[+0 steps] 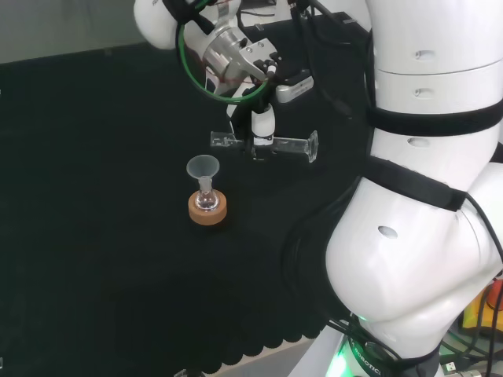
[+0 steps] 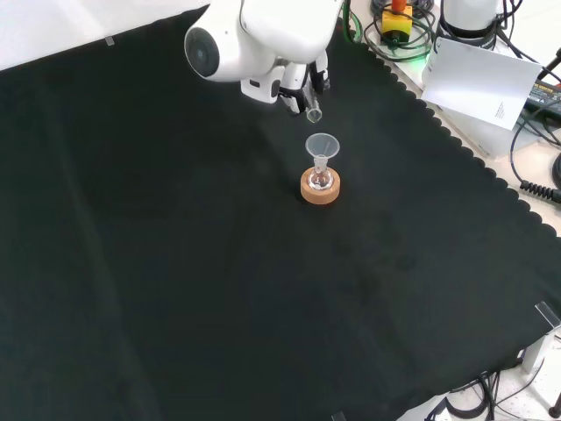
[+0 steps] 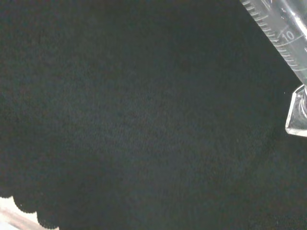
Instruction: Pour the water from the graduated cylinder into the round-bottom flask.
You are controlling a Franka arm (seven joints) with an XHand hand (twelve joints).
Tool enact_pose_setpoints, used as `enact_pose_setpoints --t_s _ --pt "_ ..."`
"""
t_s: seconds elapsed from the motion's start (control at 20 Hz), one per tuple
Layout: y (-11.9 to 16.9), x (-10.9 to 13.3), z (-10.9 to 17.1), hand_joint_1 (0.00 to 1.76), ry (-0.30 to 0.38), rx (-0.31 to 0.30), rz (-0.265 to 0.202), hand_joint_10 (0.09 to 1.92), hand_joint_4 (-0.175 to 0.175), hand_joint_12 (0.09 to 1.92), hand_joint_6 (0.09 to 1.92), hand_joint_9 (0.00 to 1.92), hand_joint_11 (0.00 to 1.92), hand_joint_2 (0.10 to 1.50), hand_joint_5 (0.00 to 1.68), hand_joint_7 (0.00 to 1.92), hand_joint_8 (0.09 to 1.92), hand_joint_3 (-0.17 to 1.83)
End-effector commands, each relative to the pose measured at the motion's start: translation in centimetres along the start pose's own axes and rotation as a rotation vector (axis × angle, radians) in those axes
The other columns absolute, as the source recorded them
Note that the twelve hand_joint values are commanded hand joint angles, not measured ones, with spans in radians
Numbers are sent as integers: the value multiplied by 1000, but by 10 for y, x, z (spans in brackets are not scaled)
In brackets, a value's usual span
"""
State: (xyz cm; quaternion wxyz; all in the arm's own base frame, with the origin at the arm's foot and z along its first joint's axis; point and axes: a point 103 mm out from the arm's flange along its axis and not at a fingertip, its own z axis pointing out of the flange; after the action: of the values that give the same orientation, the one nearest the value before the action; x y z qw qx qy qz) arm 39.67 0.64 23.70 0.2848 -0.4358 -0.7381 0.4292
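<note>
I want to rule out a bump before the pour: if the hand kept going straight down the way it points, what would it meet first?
Probably only the black cloth. The hand holds the cylinder roughly level. The funnel on the flask stands to its left in the head view, seemingly off that line, though depth is unclear.

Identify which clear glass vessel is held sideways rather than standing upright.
The clear graduated cylinder, held horizontal above the cloth by the robot hand. The small round-bottom flask stands upright on its cork ring.
</note>
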Motion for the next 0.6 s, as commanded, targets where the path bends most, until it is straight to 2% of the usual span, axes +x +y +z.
enact_pose_setpoints --t_s 0.05,0.3,0.6 --pt "-8 -16 2 1257 75 -160 -94 97 -175 764 1041 1420 1202 1122 953 989 1024 0" --pt "-12 -23 1 1257 98 -301 -146 95 -175 764 1040 1421 1202 1122 953 989 1024 0" --pt "-7 -34 2 1257 132 -375 -192 93 -175 763 1040 1419 1199 1122 953 988 1024 0"
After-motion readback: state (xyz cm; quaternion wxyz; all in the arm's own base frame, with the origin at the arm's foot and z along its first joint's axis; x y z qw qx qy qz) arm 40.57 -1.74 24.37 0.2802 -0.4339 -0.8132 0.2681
